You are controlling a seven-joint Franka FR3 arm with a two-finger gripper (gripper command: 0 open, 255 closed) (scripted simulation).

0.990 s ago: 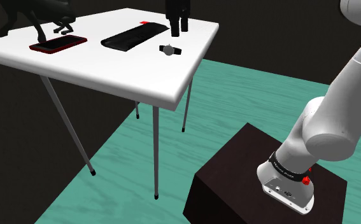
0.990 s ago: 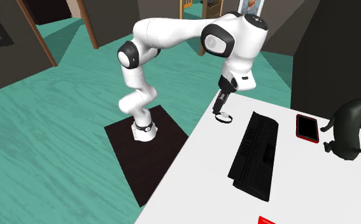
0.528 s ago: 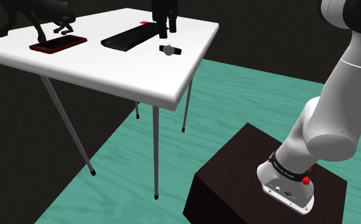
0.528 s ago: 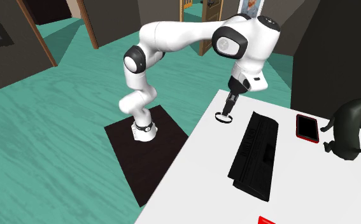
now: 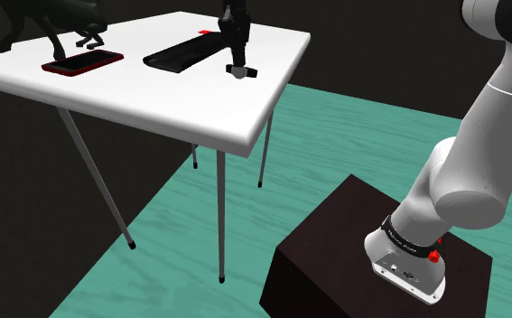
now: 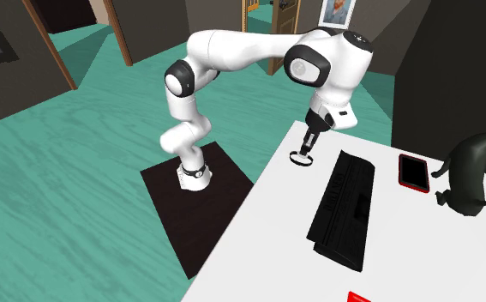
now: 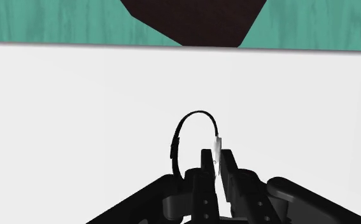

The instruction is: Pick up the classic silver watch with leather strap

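Read across the shoulder view from its left, the phone (image 5: pixel 82 61) lies on the desk (image 5: pixel 154 99) well apart from the end effector (image 5: pixel 235 60). The keyboard (image 5: pixel 186 50) lies near it, and neither is touched. Next is the end effector itself, low at the desk top and right over the watch (image 5: pixel 241 71). The stand (image 5: pixel 335 244) is far off past the desk's edge. The reach looks done and the grasp looks made. In the wrist view the fingers (image 7: pixel 204 175) stand close together and clasp the thin silver case (image 7: pixel 218 153) between them. One finger is inside the loop of the strap (image 7: pixel 175 147) and the other outside it. By my reading the lift is what is left, since the watch appears to sit on the desk directly under the end effector. The watch lies on its side. Its loop opens upward toward the end effector and its case shows edge-on. So the dial faces sideways along the desk, against one finger rather than up; which finger I cannot tell. The loop is an oval. Its long axis lies flat on the desk, parallel with the case and across the line in which the fingers close. It runs roughly from the end effector toward the desk edge, with the stand beyond that edge.
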